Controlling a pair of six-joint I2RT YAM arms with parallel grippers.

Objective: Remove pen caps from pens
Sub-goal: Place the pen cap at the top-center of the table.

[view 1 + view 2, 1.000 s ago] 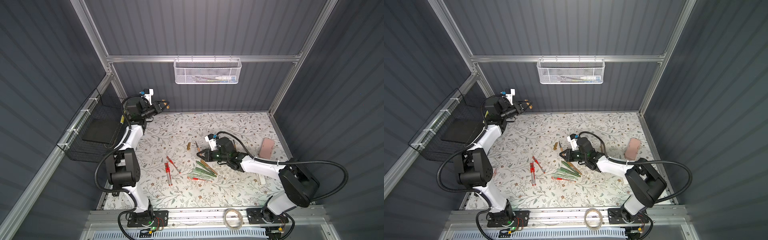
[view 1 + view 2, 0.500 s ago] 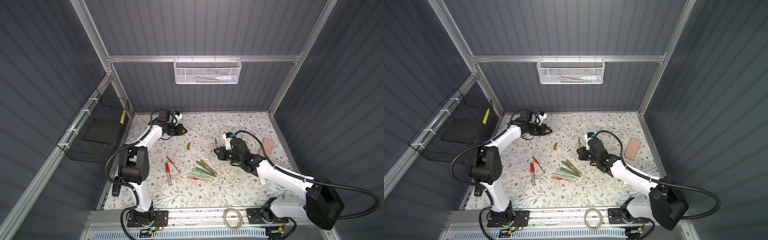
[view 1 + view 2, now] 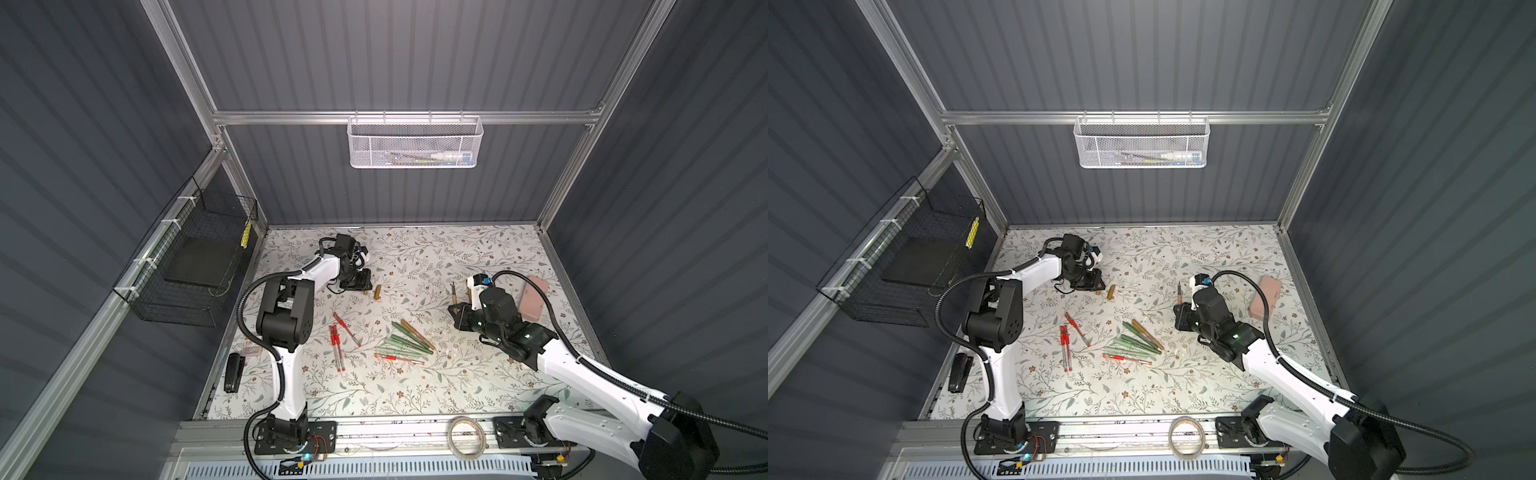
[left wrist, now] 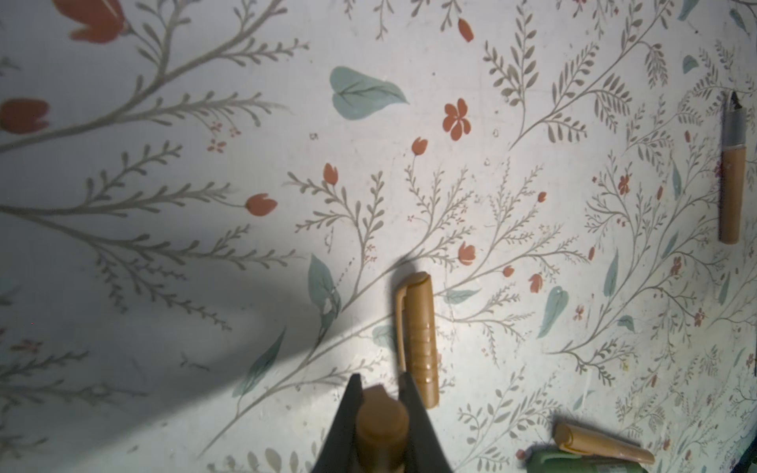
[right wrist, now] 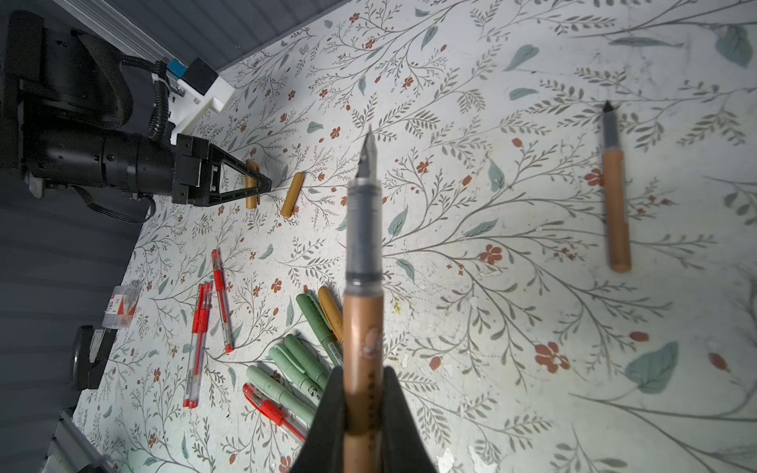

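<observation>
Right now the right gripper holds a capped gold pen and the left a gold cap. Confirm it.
Not capped: the right wrist view shows the pen in the right gripper with its nib bare. The left gripper does hold a gold cap.

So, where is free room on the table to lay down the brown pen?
Free: the mat along the back wall, and its near strip before the front rail. Crowded: the middle, with green pens and red pens.
</observation>
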